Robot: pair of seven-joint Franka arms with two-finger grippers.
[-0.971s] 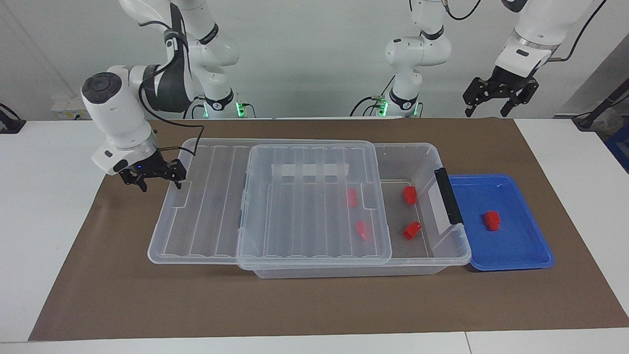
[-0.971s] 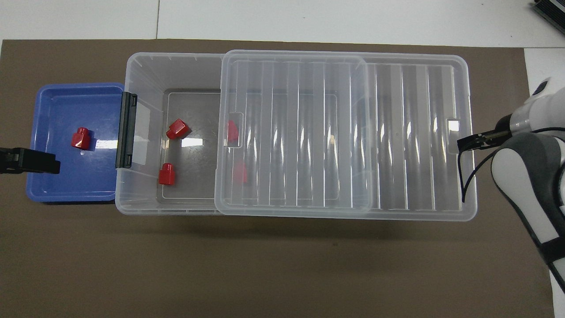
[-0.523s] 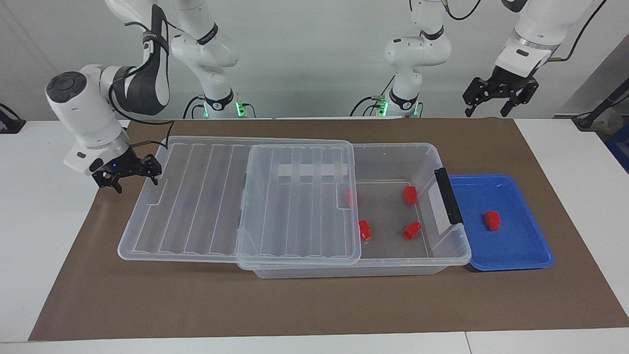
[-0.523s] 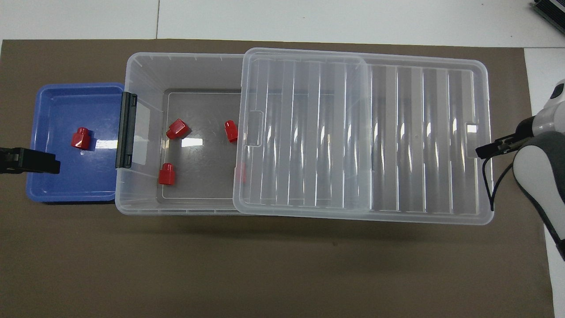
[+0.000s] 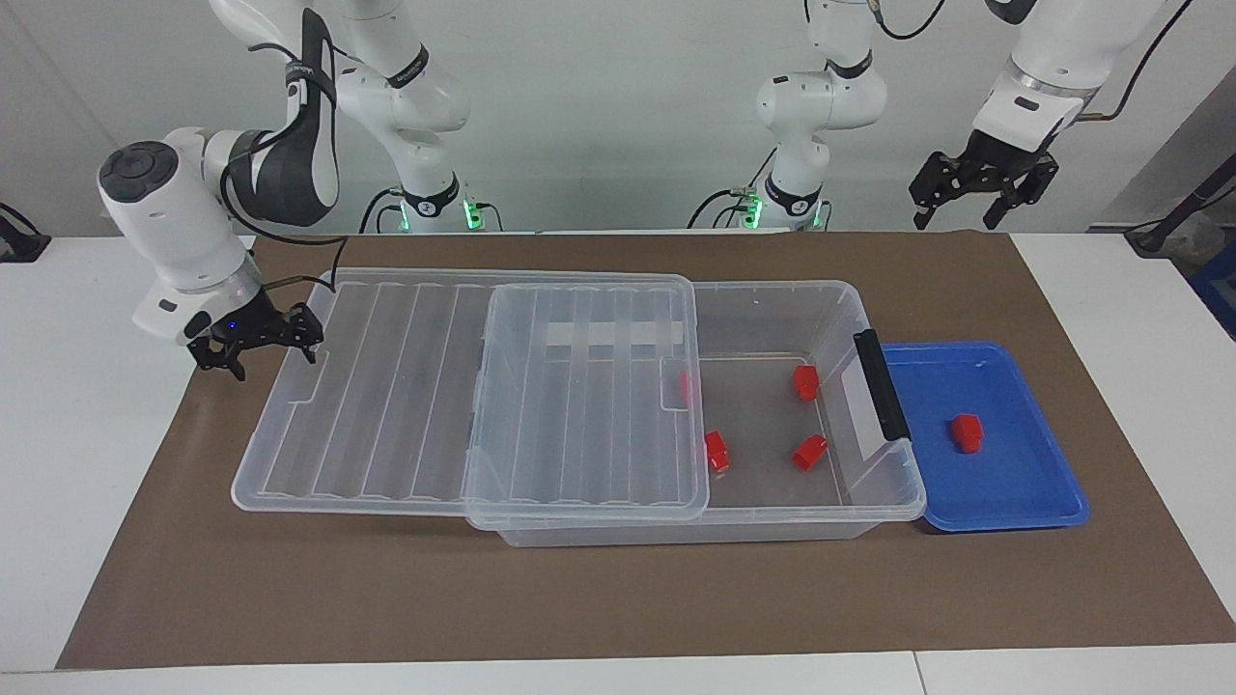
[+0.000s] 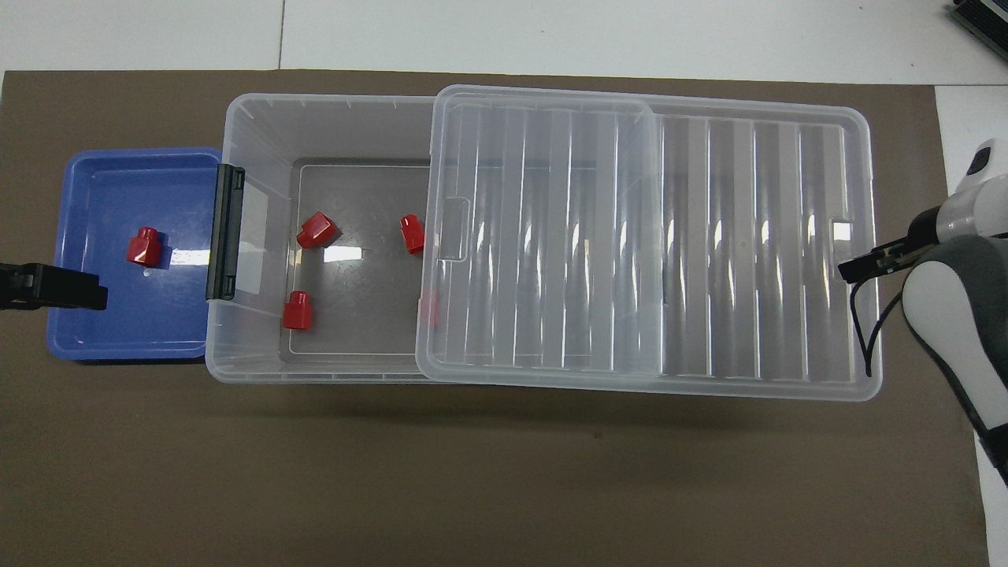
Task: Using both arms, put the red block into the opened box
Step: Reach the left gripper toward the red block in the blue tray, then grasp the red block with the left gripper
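From the facing view, my right fingers (image 5: 259,344) hang low at the end of the clear ribbed lid (image 5: 406,386), spread apart and holding nothing, just beside the lid's edge at the right arm's end of the worktop (image 5: 116,425). The lid lies slid partway off the box (image 5: 821,502), so the end by the dark handle bar (image 5: 881,384) stands open. Four red blocks sit on the box floor, one half hidden under the lid's edge. The red block (image 5: 966,431) I still have to move lies alone in the blue tray (image 5: 1024,516), which touches the box's handle end. My left fingers (image 5: 973,196) wait in the air over the brown mat (image 5: 618,598) near my base, spread apart and empty. From the overhead view, my right fingers (image 6: 870,262) show as a dark tip at the lid's notched end, and my left fingers (image 6: 55,287) reach in over the tray's edge, beside the red block (image 6: 144,246). The open part of the box (image 6: 260,110) lies next to the tray. I judge the risks are these: the overhanging lid could tip or slide if my right arm brushes it, and the small block could slip or skid if my left fingers close off-centre.
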